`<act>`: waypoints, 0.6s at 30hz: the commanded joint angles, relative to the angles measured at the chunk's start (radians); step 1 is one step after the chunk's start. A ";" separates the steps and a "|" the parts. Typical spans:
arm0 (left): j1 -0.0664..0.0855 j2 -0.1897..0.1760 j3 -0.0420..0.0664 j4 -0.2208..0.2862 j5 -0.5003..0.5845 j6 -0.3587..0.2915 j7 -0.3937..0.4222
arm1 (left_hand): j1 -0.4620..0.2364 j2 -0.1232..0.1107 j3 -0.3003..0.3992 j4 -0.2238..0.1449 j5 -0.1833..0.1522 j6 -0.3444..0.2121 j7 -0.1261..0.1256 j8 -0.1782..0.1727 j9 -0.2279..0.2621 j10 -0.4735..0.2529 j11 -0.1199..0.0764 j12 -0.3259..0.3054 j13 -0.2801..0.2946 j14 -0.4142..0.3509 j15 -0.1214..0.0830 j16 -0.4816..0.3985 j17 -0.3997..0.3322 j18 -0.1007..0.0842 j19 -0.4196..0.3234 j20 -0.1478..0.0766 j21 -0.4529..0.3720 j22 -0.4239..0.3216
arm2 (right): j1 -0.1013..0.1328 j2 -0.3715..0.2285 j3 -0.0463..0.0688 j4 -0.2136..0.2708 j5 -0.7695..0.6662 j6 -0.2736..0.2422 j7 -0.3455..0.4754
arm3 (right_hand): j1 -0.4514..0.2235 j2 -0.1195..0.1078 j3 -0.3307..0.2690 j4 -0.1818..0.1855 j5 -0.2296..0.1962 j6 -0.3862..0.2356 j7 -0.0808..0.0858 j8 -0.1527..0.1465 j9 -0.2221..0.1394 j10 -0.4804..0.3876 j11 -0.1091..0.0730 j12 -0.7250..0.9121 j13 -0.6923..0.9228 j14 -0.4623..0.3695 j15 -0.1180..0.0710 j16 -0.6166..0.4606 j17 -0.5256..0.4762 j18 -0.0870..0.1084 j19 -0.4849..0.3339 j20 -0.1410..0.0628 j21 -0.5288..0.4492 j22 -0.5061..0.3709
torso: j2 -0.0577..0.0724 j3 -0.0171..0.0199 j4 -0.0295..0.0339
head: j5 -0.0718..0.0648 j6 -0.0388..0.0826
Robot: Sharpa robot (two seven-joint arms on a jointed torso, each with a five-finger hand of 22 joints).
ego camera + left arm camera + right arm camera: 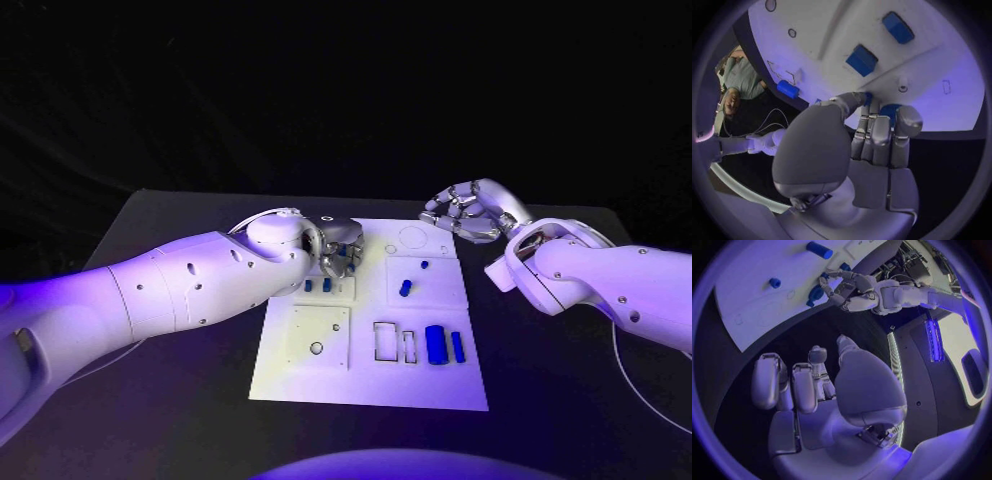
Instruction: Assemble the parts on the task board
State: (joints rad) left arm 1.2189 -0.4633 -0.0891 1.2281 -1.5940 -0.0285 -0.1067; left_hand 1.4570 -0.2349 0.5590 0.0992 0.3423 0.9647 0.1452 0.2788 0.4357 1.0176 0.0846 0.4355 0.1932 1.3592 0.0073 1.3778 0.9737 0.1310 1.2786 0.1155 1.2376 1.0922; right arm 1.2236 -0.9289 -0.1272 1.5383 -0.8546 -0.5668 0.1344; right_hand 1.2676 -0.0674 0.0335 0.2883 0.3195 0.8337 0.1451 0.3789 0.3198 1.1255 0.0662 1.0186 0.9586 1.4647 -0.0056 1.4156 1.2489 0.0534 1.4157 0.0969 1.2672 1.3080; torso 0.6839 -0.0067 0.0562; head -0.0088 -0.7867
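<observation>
My left hand (335, 252) sits left of centre in the head view, reaching in from the left edge onto the upper left part of the white task board (317, 375). In my left wrist view its fingers (879, 132) are bunched together and held just above the board, with a blue part (889, 110) showing between their tips; I cannot tell whether I really have hold of it or only touch it. Just below that hand in the head view, two small blue parts (317, 285) lie side by side. Toward the middle of the board, a small blue peg (426, 266) stands above a slanted blue piece (405, 289). Lower, right of centre, two upright blue bars (436, 344) stand beside outlined slots. My right hand (469, 212) hovers at the upper right, above the board's top right corner; my right wrist view shows its fingers (804, 385) loosely curled and holding nothing, over the dark table (786, 340).
</observation>
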 commanded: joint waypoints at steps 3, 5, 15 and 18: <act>-0.004 -0.001 -0.002 0.004 0.005 -0.039 0.019 | 0.000 0.025 0.001 -0.013 -0.005 0.048 -0.014 0.018 0.010 0.055 -0.019 0.008 0.003 0.024 -0.012 0.009 0.007 -0.026 0.037 -0.015 0.039 0.049 | 0.000 0.002 0.000 0.001 -0.004 0.005 0.010 | -0.001 0.006 -0.004 0.003 0.007 -0.003 0.001 0.005 -0.001 -0.003 -0.003 -0.004 -0.001 0.030 -0.005 -0.006 -0.001 0.020 -0.006 -0.002 -0.005 0.080 | -0.001 0.0005 0.0004 | 0.000 0.000; -0.004 -0.004 -0.002 0.005 0.005 -0.053 0.021 | -0.001 0.027 0.002 -0.018 -0.004 0.056 -0.016 0.020 0.011 0.065 -0.022 0.005 0.003 0.029 -0.015 0.009 0.007 -0.028 0.044 -0.019 0.046 0.058 | 0.000 0.002 0.000 0.000 -0.004 0.004 0.011 | -0.001 0.006 -0.004 0.003 0.007 -0.003 0.001 0.005 -0.001 -0.003 -0.003 -0.004 -0.001 0.030 -0.005 -0.006 -0.001 0.020 -0.006 -0.002 -0.005 0.080 | -0.001 0.0003 -0.0001 | 0.000 0.001; -0.003 -0.042 0.009 0.033 0.038 -0.117 0.021 | -0.005 0.025 0.003 -0.024 -0.004 0.053 -0.012 0.013 0.010 0.068 -0.020 -0.004 0.000 0.037 -0.015 0.013 0.015 -0.029 0.047 -0.023 0.049 0.060 | 0.000 0.001 0.000 -0.001 -0.004 0.001 0.010 | -0.005 0.006 -0.007 0.003 0.007 0.001 -0.001 0.008 0.000 0.001 -0.004 -0.003 -0.002 0.030 -0.006 -0.009 -0.003 0.021 -0.007 -0.002 -0.010 0.077 | -0.002 0.0015 -0.0005 | -0.003 0.005; -0.002 -0.054 0.015 0.047 0.047 -0.128 0.023 | -0.005 0.024 0.003 -0.025 -0.004 0.052 -0.011 0.012 0.010 0.069 -0.020 -0.005 0.000 0.038 -0.015 0.014 0.019 -0.030 0.048 -0.023 0.050 0.062 | 0.000 0.001 0.000 -0.001 -0.005 0.001 0.010 | -0.005 0.006 -0.007 0.003 0.007 0.001 -0.001 0.008 0.000 0.001 -0.004 -0.003 -0.002 0.030 -0.006 -0.009 -0.003 0.021 -0.007 -0.002 -0.010 0.077 | -0.002 0.0009 0.0016 | -0.003 0.007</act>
State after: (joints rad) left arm 1.2160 -0.5164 -0.0758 1.2676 -1.5724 -0.1121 -0.0965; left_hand 1.4518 -0.2164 0.5615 0.0794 0.3364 1.0173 0.1286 0.2956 0.4461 1.0816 0.0624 0.4345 0.1945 1.3902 -0.0105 1.3884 0.9921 0.1158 1.3207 0.0914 1.2821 1.1531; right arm 1.2235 -0.9285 -0.1270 1.5369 -0.8545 -0.5671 0.1352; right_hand 1.2676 -0.0674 0.0305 0.2912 0.3195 0.8337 0.1452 0.3828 0.3199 1.1256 0.0662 1.0186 0.9575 1.4647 -0.0056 1.4095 1.2466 0.0534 1.4157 0.0969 1.2600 1.3078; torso 0.6826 -0.0053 0.0559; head -0.0116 -0.7810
